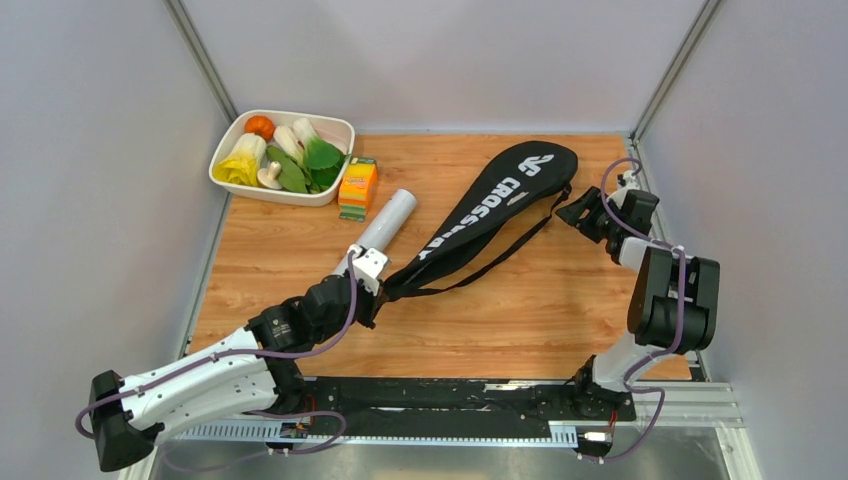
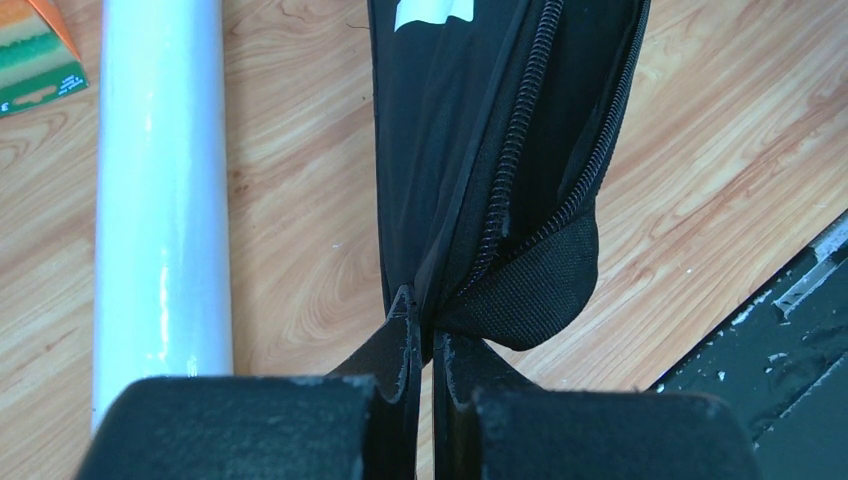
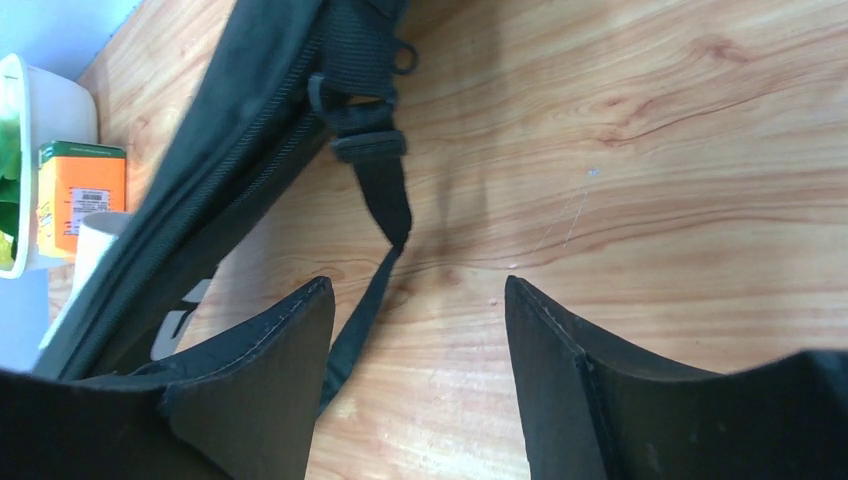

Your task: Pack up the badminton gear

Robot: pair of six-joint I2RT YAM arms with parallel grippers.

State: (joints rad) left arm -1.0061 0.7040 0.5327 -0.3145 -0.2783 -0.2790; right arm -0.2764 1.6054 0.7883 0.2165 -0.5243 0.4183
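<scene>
The black CROSSWAY bag [image 1: 495,208] lies diagonally across the wooden table, wide end at the far right, narrow end near the middle. My left gripper [image 1: 378,290] is shut on the narrow zippered end of the bag [image 2: 500,150]. The long white tube [image 1: 386,222] lies just left of the bag; it also shows in the left wrist view [image 2: 160,190]. My right gripper [image 1: 578,212] is open and empty beside the bag's wide end, over its strap [image 3: 385,200] and bare wood. No rackets or shuttlecocks are in view.
A white dish of toy vegetables [image 1: 232,176] stands at the far left corner. A small orange-and-green box [image 1: 358,187] sits next to it. The bag's strap [image 1: 500,255] trails across the table's middle. Grey walls enclose three sides.
</scene>
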